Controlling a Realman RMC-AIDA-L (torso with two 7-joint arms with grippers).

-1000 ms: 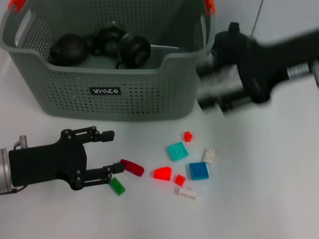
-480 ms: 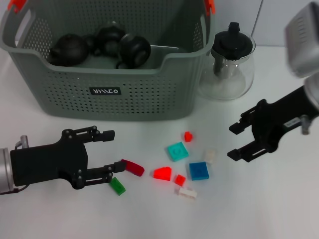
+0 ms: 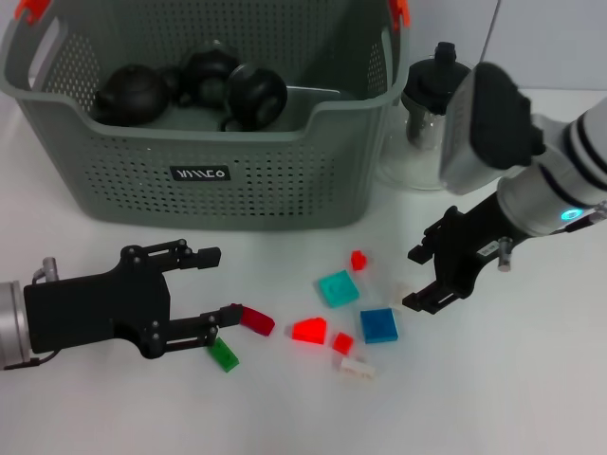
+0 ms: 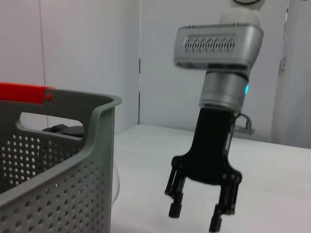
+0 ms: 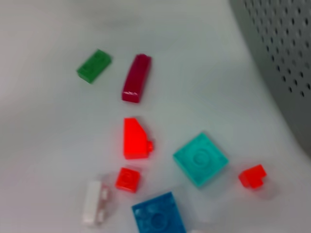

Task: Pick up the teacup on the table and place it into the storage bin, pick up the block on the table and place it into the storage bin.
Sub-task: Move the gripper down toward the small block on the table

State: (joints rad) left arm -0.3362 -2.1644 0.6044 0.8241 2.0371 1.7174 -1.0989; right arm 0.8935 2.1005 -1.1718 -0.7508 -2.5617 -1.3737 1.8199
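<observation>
Head view: perforated plastic storage bin [image 3: 123, 194], right gripper [image 3: 418, 277] spread over blocks.

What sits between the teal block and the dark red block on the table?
In the right wrist view, the bright red sloped block lies between the teal block and dark red block.
</observation>
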